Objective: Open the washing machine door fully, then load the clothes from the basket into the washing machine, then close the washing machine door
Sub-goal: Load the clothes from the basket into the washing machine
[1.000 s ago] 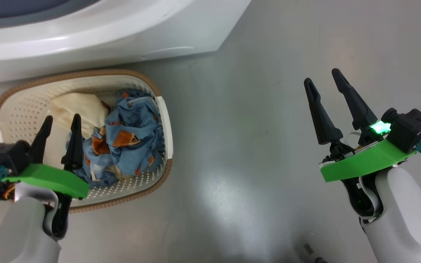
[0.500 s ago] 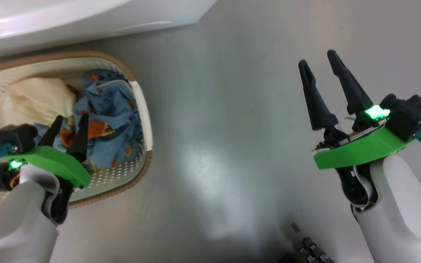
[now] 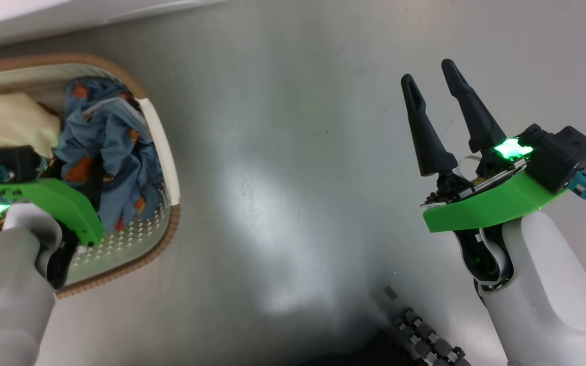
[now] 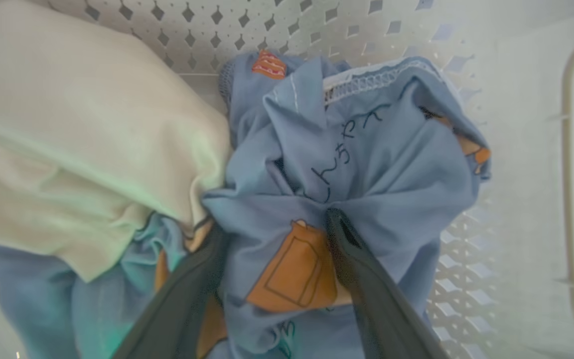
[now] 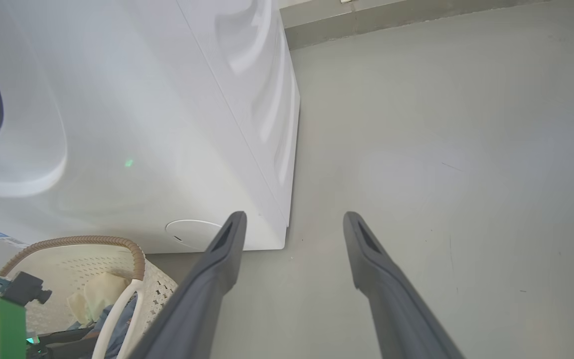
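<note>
Lying in the basket (image 3: 171,231) by the washing machine (image 5: 167,124), the clothes (image 4: 117,129) look soft, light and floppy, so a bunched-up fold is the best place to grab. The left gripper (image 4: 276,224) is spread wide, its fingers (image 4: 361,279) touching the blue cloth (image 4: 396,169) on both sides of a fold. The right gripper (image 3: 428,71) is spread too, holding nothing.

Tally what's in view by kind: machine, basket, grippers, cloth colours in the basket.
Washing machine: 1
Basket: 1
Grippers: 2, left gripper and right gripper, both open
Cloth colours in basket: 2, cream cloth and light blue printed fabric; number of blue pieces unclear
Total: 6
</note>
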You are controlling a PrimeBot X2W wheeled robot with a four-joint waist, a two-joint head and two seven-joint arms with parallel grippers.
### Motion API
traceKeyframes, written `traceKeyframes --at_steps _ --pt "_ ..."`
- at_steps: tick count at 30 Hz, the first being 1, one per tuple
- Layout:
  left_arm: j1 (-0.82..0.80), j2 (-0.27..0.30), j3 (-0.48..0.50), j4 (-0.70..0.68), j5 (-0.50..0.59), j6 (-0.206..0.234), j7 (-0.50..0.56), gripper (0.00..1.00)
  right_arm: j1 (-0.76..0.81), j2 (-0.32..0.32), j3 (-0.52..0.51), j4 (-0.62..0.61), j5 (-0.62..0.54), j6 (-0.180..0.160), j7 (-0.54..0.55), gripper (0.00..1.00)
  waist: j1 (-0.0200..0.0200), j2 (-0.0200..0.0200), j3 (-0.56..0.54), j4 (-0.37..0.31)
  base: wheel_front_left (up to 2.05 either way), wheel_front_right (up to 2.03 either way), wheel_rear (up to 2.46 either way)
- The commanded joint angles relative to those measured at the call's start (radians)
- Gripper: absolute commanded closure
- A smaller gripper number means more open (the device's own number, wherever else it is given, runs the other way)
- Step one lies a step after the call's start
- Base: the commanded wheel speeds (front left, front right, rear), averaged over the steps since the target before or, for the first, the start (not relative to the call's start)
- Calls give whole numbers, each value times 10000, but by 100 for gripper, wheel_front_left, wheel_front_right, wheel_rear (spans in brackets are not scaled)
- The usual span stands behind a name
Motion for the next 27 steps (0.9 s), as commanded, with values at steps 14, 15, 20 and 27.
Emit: traceKeyframes --at_steps 14,15,20,27 --pt "-1081 310 -1437 921 -651 -30 1304 0 115 293 345 -300 -71 16 -48 0 0 0 656 -459 0 0 0" --pt "-1143 302 -1506 1038 -688 -30 1437 0 107 302 357 -300 -71 16 -48 0 0 0 664 -482 0 0 0" --pt "-1443 291 -1696 1499 -808 -30 1499 100 134 330 334 -294 -62 16 -48 0 0 0 674 -562 0 0 0" --pt "-1409 177 -1787 1828 -1045 -30 917 100 142 402 252 -244 -15 16 -48 0 0 0 402 -483 0 0 0"
